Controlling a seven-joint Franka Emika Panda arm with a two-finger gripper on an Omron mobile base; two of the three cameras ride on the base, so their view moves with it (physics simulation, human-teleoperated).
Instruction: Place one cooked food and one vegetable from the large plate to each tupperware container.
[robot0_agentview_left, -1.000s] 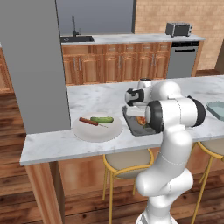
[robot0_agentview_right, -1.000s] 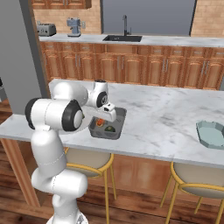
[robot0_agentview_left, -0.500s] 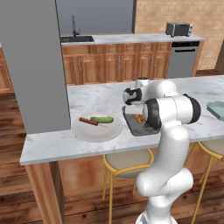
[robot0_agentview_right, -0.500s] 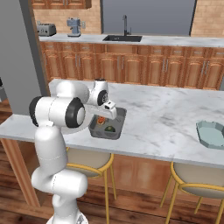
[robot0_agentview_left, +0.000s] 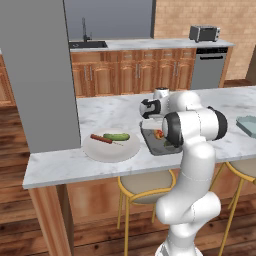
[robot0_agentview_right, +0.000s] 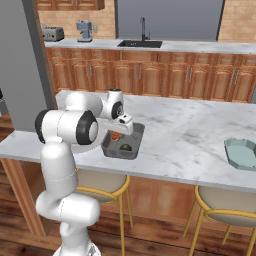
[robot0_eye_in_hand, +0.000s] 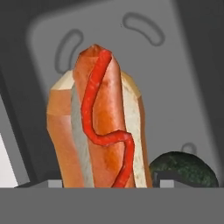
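Hot dog (robot0_eye_in_hand: 100, 127) hangs over the dark grey container (robot0_agentview_right: 133, 148), beside a dark green vegetable (robot0_eye_in_hand: 183, 169). Fingers (robot0_agentview_right: 123, 126) partly spread; grip on the bun cannot be confirmed (tips barely show). Risk: an early let-go tips it onto the counter (robot0_agentview_right: 190, 135). Large plate (robot0_agentview_left: 111, 148) sits left.

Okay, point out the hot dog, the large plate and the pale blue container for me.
hot dog (robot0_eye_in_hand: 100, 122), hand view, middle of the sausage.
large plate (robot0_agentview_left: 107, 151), left base view, bare front part.
pale blue container (robot0_agentview_right: 243, 154), right base view, its inner floor.

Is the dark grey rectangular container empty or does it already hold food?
It holds food: the dark grey container has a dark green vegetable inside.
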